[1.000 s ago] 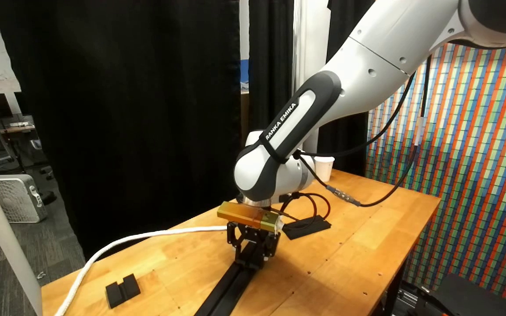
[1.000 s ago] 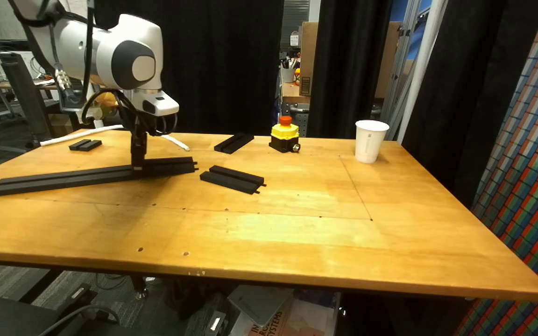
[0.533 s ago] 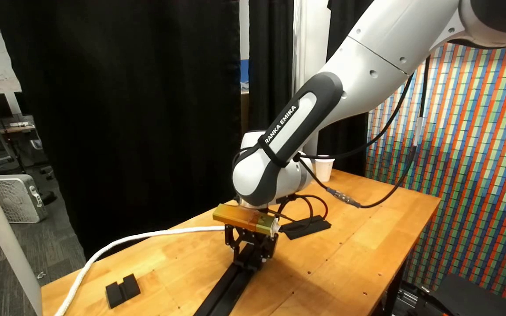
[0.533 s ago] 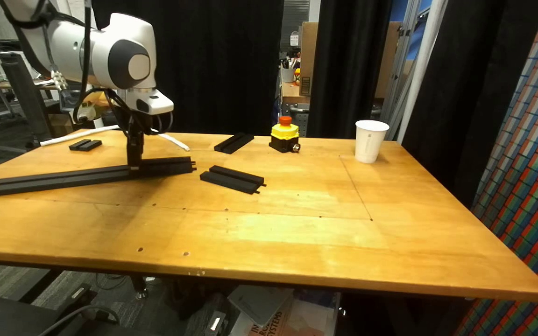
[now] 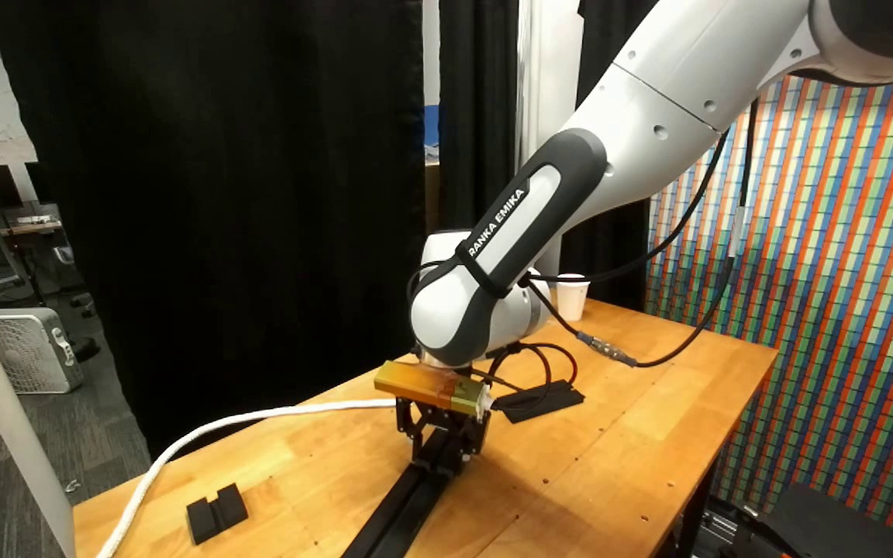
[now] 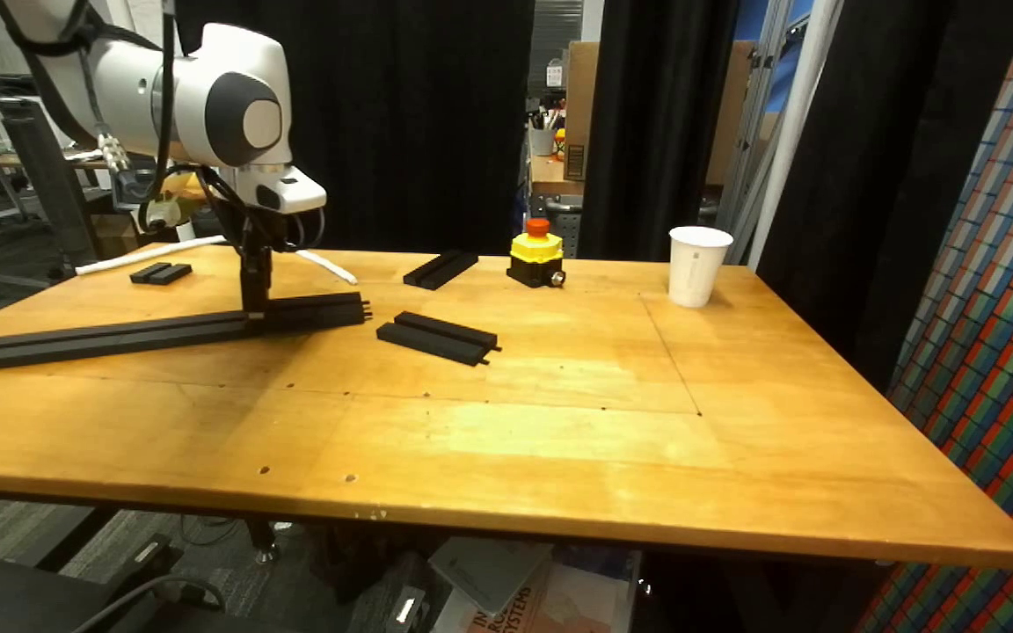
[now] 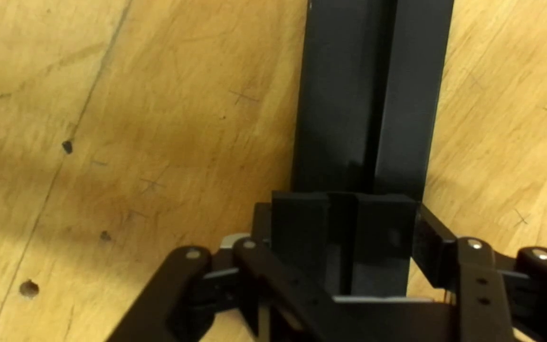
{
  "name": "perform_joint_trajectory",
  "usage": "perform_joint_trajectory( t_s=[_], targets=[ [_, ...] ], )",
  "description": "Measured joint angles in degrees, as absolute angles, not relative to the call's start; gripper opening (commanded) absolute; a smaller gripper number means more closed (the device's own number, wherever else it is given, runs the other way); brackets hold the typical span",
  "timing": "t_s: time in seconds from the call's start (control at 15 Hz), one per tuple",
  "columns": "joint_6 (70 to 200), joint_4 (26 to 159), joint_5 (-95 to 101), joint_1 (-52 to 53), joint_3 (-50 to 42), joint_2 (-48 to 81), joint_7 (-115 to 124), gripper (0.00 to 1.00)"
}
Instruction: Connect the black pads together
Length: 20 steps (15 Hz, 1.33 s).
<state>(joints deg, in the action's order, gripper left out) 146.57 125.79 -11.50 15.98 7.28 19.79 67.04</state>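
My gripper is shut across a black pad, a grooved block with a finger against its side. Small prongs stick out of this held pad at its right end in an exterior view. Its far end meets a long black pad that runs away along the table. The held end looks slightly raised over the long pad; whether they are joined I cannot tell. Apart from these lie a pronged black pad, another black pad and a short black pad.
A yellow and red emergency stop button and a white paper cup stand toward the back of the wooden table. A white cable curves across the surface behind my gripper. Black curtains hang along the back.
Over the last second my gripper shifted slightly toward the long pad's side with the held pad, and the long pad slid a little the same way. The pronged end has risen very slightly.
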Motion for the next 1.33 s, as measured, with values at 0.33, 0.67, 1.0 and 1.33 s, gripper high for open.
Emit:
perform_joint_trajectory(
  t_s=[0.33,0.67,1.0,1.33],
  targets=[
    [146.70,125.56,-11.50,15.98,6.90,20.12,67.04,0.45],
    [146.93,124.77,-11.50,15.98,6.90,21.02,67.03,0.45],
    [147.54,123.79,-11.50,15.98,6.90,22.01,67.02,0.45],
    [147.57,123.41,-11.50,15.99,6.90,22.32,67.03,0.45]
  ],
)
